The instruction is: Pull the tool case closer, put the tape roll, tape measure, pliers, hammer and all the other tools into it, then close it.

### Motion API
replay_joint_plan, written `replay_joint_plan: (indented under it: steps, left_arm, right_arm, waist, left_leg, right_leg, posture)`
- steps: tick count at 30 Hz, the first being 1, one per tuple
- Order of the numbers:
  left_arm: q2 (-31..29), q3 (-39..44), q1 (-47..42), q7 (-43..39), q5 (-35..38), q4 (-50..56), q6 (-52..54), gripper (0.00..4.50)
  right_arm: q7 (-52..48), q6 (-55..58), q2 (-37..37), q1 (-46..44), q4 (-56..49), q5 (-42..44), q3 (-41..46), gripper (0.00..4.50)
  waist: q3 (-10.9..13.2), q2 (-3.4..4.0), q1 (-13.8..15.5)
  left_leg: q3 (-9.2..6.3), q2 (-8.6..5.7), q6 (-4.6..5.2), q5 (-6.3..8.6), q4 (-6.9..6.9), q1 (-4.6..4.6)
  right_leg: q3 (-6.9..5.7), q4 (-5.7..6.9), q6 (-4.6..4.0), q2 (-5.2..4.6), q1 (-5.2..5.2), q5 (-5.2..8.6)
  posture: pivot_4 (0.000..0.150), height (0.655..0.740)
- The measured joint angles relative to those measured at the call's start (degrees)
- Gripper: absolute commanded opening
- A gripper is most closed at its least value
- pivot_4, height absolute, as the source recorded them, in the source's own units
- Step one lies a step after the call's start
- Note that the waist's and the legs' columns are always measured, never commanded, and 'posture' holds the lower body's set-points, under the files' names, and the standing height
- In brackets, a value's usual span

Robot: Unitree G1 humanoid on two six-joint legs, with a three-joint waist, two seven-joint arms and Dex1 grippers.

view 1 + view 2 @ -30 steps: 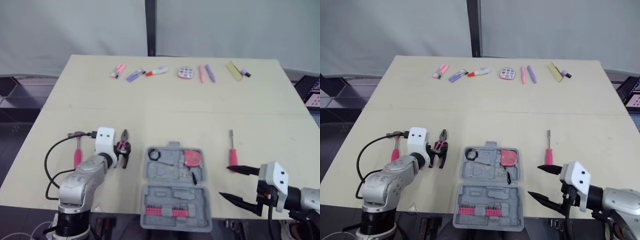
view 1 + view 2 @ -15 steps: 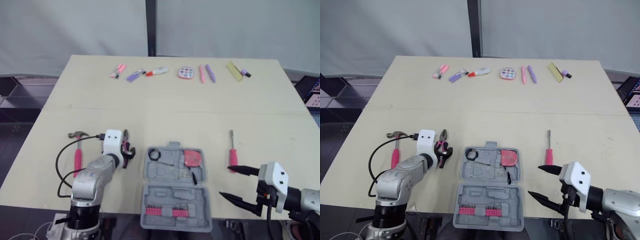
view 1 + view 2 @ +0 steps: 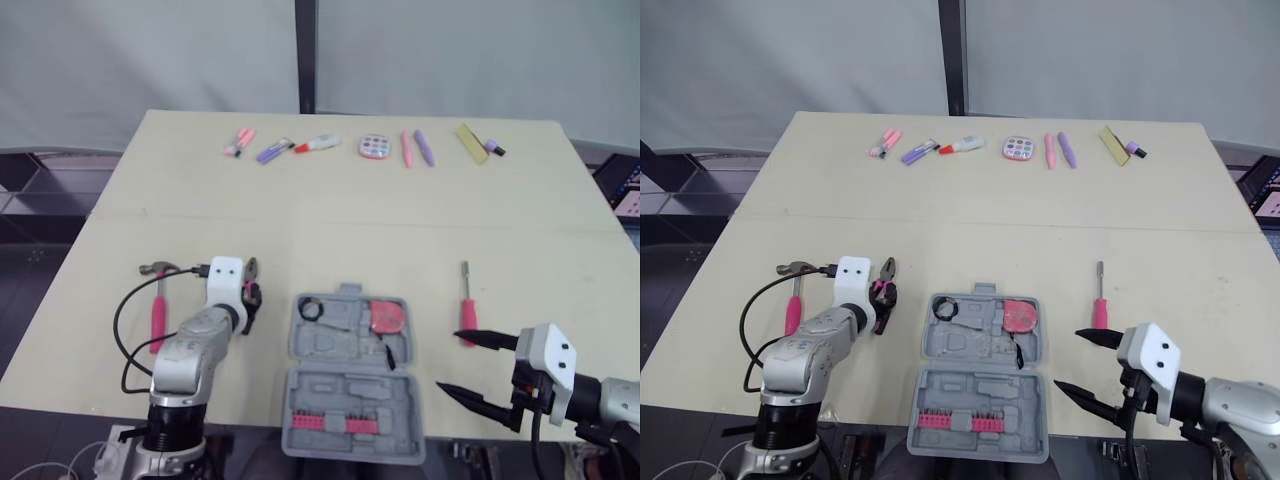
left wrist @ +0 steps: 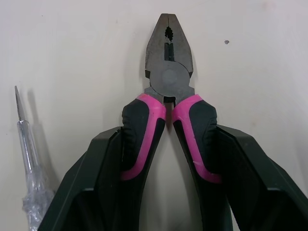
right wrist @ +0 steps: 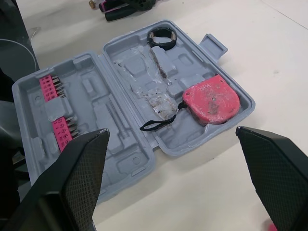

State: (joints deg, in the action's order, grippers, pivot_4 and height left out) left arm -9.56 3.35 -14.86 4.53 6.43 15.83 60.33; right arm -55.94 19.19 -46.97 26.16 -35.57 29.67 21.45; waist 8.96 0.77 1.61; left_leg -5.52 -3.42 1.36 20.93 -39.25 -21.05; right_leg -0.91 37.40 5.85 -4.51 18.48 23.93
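Left gripper (image 3: 248,305) now sits narrow on the pliers (image 4: 168,82), both black fingers (image 4: 96,183) pressed against the outsides of the pink-and-black handles, nose pointing away from the wrist. A second ago the fingers looked looser around the handles and the forearm lay further out to the left; since then the arm has swung in toward the tool case (image 3: 340,395) and the pincer has closed, so the grasp looks made. Pliers seem to be flat on the table (image 3: 330,220) still, just left of the case, lift not started as far as I can tell. Right gripper (image 3: 450,362) unchanged, spread wide and holding nothing, hanging by the front right corner of the case. The case is open near the front edge, tape roll (image 3: 310,309) and red tape measure (image 3: 384,317) already in the far half, row of pink bits (image 3: 335,423) in the near half. Still out: hammer (image 3: 157,310) left of the left arm, red screwdriver (image 3: 466,315) right of the case, a clear-handled screwdriver (image 4: 26,159) beside the pliers. Next is likely lift and carry right into the case; judging by the grip on the handles alone, the heavy nose may sag.
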Motion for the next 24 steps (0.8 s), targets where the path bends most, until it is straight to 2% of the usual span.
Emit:
replay_joint_plan:
  steps: [8, 11, 18, 24]
  left_arm:
    - [-0.59, 1.39, -0.02, -2.48, 0.45, -0.11, -0.33, 2.41]
    - [-3.97, 3.49, -0.18, -6.41, 2.62, 0.37, -0.26, 2.41]
    - [-21.14, 8.97, -1.77, -25.66, 12.93, 4.70, 0.30, 2.41]
    - [-35.53, 5.61, 0.49, -43.68, 17.84, 3.59, -4.30, 2.41]
  right_arm:
    - [0.10, -0.05, 0.89, -0.21, 0.00, 0.04, 1.23, 4.50]
    - [0.10, -0.26, 1.46, -0.70, 0.05, 0.13, 1.40, 4.50]
    - [-0.68, -1.00, 2.04, -2.64, 1.20, 1.00, 1.33, 4.50]
    - [-1.43, -1.84, 2.08, -4.98, 1.98, 1.16, -0.01, 4.50]
  waist:
    - [0.00, -0.01, -0.03]
    - [0.07, -0.11, -0.18]
    - [0.10, -0.14, -0.27]
    - [0.12, -0.11, -0.27]
  left_leg:
    - [0.00, 0.01, 0.00, 0.00, 0.00, -0.02]
    - [0.00, 0.06, -0.02, -0.01, 0.00, -0.07]
    - [-0.05, 0.06, -0.04, -0.01, 0.06, -0.03]
    - [-0.16, 0.06, -0.04, -0.01, 0.09, -0.05]
  right_leg:
    - [-0.01, 0.00, 0.00, 0.01, 0.03, 0.00]
    - [-0.04, 0.01, 0.00, 0.04, 0.12, 0.00]
    - [-0.02, 0.03, 0.00, -0.01, 0.15, 0.00]
    - [0.00, -0.02, -0.01, -0.03, 0.14, 0.00]
  posture:
    - [0.150, 0.7134]
    - [0.150, 0.7134]
    - [0.150, 0.7134]
    - [0.150, 0.7134]
